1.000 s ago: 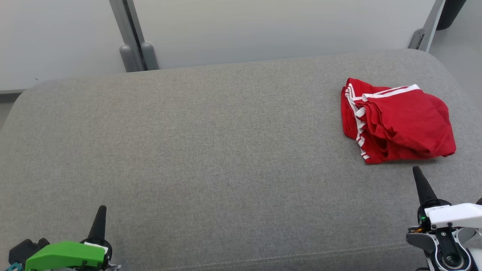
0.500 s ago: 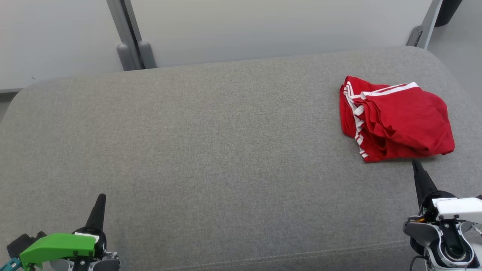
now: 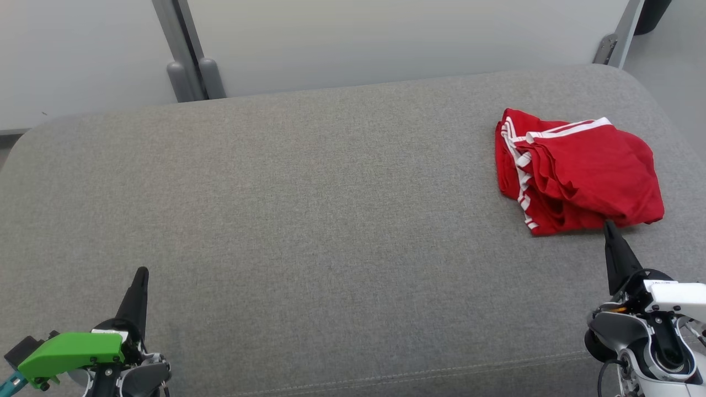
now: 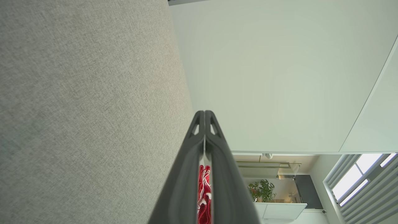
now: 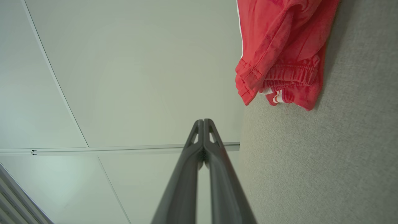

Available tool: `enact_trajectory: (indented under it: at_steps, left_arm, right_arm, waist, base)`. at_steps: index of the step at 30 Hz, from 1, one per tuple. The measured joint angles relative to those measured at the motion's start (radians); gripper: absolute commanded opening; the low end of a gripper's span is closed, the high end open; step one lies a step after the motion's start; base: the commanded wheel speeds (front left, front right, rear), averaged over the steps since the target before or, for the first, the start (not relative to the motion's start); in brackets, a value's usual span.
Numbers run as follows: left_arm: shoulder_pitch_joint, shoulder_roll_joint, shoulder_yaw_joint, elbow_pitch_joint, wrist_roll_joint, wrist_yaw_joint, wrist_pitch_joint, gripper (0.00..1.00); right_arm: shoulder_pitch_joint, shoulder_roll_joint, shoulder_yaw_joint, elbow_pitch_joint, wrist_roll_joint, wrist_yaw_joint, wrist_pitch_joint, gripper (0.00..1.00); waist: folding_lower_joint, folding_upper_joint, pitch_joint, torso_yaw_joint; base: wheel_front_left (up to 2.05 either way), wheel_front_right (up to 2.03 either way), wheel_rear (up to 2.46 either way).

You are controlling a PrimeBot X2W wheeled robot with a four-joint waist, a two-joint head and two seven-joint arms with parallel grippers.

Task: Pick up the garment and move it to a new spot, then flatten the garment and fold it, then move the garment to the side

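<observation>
The garment (image 3: 579, 173) is a red piece with white stripes, lying folded in a bundle at the far right of the grey cushion (image 3: 309, 209). My right gripper (image 3: 608, 227) is shut and empty, its tip right at the bundle's near edge. The right wrist view has the garment (image 5: 279, 53) at the upper right, apart from the shut right gripper (image 5: 203, 121). My left gripper (image 3: 142, 274) is shut and empty at the lower left, far from the cloth. In the left wrist view the shut left gripper (image 4: 204, 113) shows a sliver of garment (image 4: 204, 196) behind its fingers.
Pale wall panels (image 3: 386, 38) with a grey post (image 3: 187, 66) stand behind the cushion. The cushion's rounded right corner (image 3: 656, 105) lies just past the garment. A seam runs along the cushion's front edge (image 3: 386, 377).
Both grippers have moved forward over the cushion, and the right tip has come up to the garment's near edge. The head view has shifted slightly. The garment lies as before.
</observation>
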Motion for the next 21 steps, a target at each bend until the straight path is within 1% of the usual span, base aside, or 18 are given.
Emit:
enact_trajectory:
  at_steps: [21]
  left_arm:
    - [0.000, -0.001, 0.002, 0.000, 0.000, -0.001, 0.000, 0.00]
  right_arm:
    - [0.000, 0.000, -0.002, 0.000, 0.000, 0.000, 0.000, 0.00]
  waist:
    - [0.0000, 0.0000, 0.000, 0.000]
  base:
    - [0.00, 0.00, 0.00]
